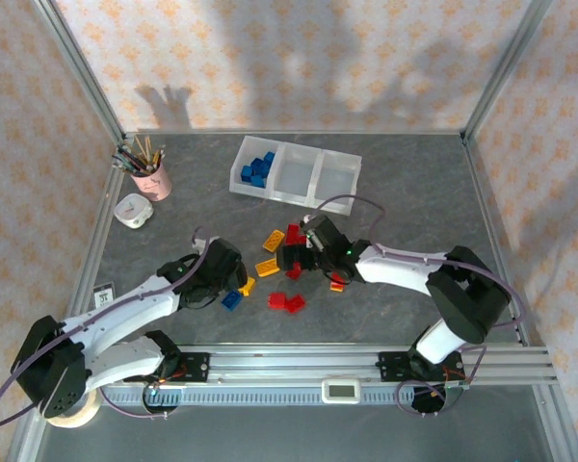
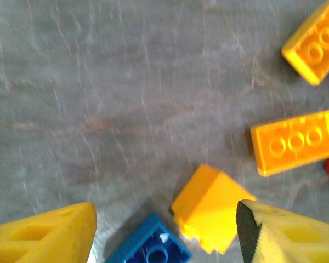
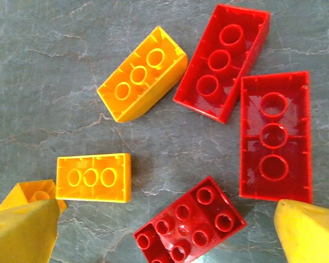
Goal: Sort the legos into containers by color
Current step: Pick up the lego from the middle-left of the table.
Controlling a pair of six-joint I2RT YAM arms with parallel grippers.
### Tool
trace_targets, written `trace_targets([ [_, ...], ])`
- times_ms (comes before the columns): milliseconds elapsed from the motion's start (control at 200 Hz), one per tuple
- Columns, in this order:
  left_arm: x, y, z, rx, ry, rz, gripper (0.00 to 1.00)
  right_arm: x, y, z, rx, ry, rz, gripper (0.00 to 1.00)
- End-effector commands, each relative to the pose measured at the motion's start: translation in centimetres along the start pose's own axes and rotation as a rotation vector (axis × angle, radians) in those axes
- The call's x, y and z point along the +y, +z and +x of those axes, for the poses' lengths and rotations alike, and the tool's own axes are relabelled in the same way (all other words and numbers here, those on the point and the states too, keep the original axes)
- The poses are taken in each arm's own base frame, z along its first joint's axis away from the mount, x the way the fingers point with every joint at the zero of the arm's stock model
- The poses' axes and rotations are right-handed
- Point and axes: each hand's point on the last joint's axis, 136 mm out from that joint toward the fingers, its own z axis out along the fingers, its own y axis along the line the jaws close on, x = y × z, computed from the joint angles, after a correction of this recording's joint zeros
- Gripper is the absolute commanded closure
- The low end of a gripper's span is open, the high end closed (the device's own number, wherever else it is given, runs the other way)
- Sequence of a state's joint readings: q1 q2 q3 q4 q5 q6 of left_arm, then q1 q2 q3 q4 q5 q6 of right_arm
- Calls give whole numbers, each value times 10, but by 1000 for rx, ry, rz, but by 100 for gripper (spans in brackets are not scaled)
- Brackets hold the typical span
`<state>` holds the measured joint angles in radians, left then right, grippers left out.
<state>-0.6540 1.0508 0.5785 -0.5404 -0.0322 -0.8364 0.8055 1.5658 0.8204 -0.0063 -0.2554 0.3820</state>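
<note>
The white three-bin tray (image 1: 296, 173) stands at the back, with several blue legos (image 1: 258, 170) in its left bin. The other two bins look bare. Loose red, yellow-orange and blue legos (image 1: 279, 269) lie mid-table. My left gripper (image 1: 233, 281) is open low over the table. In the left wrist view a blue brick (image 2: 148, 247) and a yellow brick (image 2: 211, 211) lie between its fingers (image 2: 49, 235). My right gripper (image 1: 294, 258) is open too. A studded red brick (image 3: 189, 227) lies between its fingertips, touching neither. Two more red bricks (image 3: 275, 137) and two yellow bricks (image 3: 94, 177) lie beyond.
A pink cup of pencils (image 1: 149, 173) and a small white round object (image 1: 133, 210) stand at the back left. Metal frame posts (image 1: 87, 77) rise at the table's corners. A rail (image 1: 366, 361) runs along the near edge.
</note>
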Motion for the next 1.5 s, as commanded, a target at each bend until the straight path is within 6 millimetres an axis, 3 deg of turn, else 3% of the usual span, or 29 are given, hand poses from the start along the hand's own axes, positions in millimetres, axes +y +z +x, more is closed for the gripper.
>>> trace_targets([
  [0, 13, 1, 28, 75, -23, -21, 30, 4, -9, -9, -65, 16, 1, 0],
  [425, 16, 20, 54, 130, 84, -60, 26, 6, -7, -12, -65, 18, 0, 0],
  [546, 12, 24, 54, 126, 100, -61, 27, 5, -6, -11, -61, 17, 5, 0],
  [871, 24, 29, 37, 36, 79, -170, 32, 5, -7, -14, -69, 12, 8, 0],
  [1071, 23, 34, 35, 28, 76, -176, 43, 6, -10, -16, -76, 8, 11, 0],
  [1181, 23, 33, 35, 24, 66, -167, 56, 7, -10, -17, -80, 6, 9, 0],
  [1396, 26, 22, 26, -16, 53, -175, 71, 13, -10, -22, -79, 0, -10, 0],
  [1496, 21, 12, 15, -53, 44, -165, 73, 19, -13, -29, -90, -7, -23, 0],
])
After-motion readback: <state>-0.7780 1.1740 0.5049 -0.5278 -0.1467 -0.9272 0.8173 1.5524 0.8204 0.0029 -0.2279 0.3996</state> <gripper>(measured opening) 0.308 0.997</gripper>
